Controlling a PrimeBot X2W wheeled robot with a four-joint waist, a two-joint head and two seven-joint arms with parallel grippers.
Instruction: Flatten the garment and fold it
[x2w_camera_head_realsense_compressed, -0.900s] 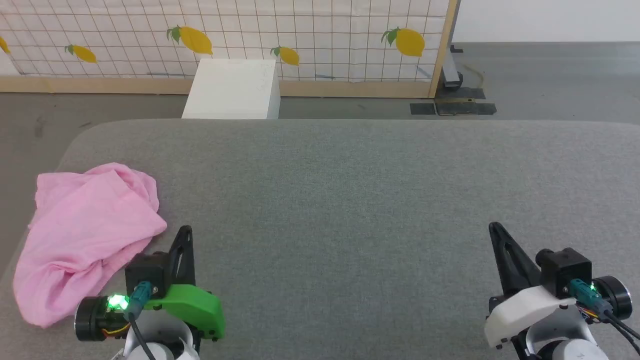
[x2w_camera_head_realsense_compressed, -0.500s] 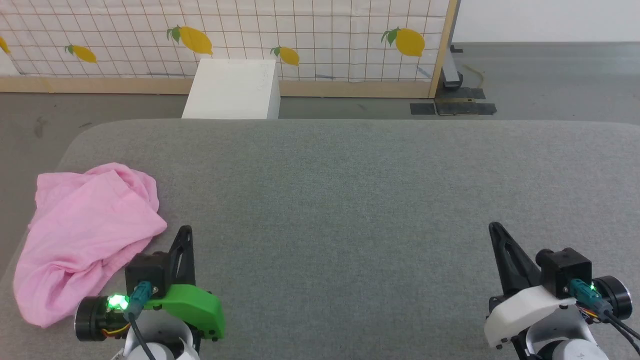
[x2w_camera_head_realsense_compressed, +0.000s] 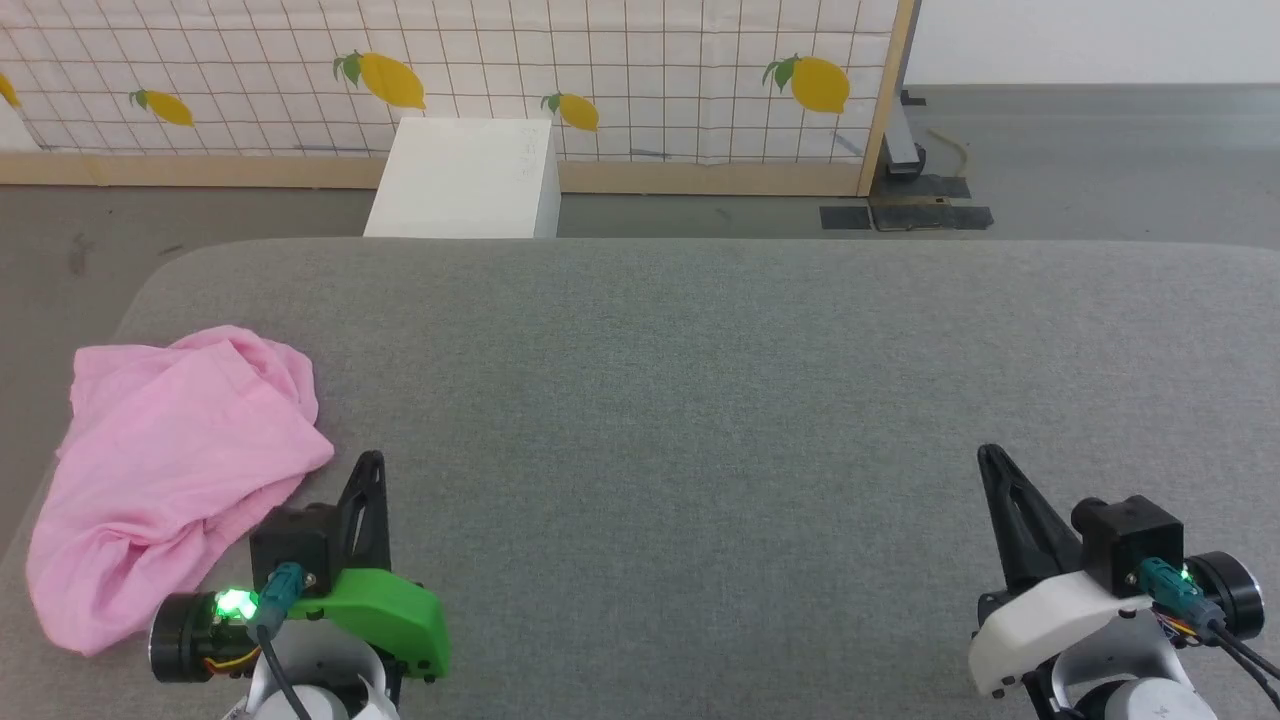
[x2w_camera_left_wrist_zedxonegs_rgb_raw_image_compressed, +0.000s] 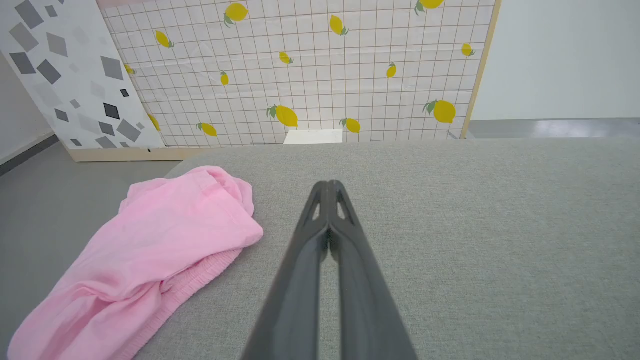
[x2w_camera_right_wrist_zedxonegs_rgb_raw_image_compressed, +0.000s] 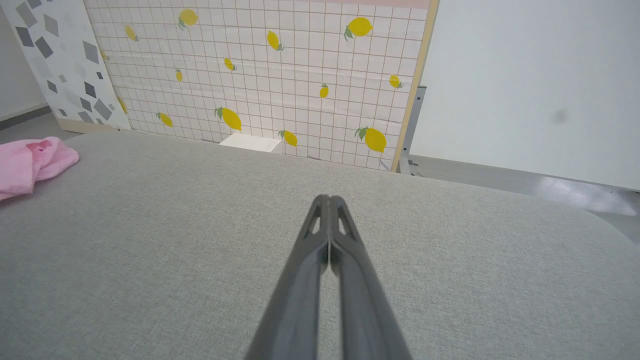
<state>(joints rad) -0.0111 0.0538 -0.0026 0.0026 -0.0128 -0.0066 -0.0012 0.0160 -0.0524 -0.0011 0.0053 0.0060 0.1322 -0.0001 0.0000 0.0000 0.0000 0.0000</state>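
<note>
We found our left gripper (x2w_camera_head_realsense_compressed: 370, 460) shut tight, its two dark fingers pressed together at the tips, holding nothing and touching no cloth. Our right gripper (x2w_camera_head_realsense_compressed: 990, 452) was likewise closed and empty at the near right, well apart from the left one, and both pointed away from us over the grey padded table (x2w_camera_head_realsense_compressed: 700, 380). Just to the left of the left gripper lay the garment (x2w_camera_head_realsense_compressed: 170, 470), a crumpled pink heap whose near right border came close beside that gripper's wrist. Its long axis ran from the near left of the table away from us, leaning a little to the right, with bunched folds at the far end. In the left wrist view a gathered elastic hem (x2w_camera_left_wrist_zedxonegs_rgb_raw_image_compressed: 200, 280) ran along the side that faced the fingers. The garment's left side reached the table's rounded left edge; we could not tell whether it hung over. Beyond the far edge a white box (x2w_camera_head_realsense_compressed: 465, 180) stood on the floor (x2w_camera_head_realsense_compressed: 1100, 160), and behind it a screen (x2w_camera_head_realsense_compressed: 620, 80) of squares printed with lemons.
</note>
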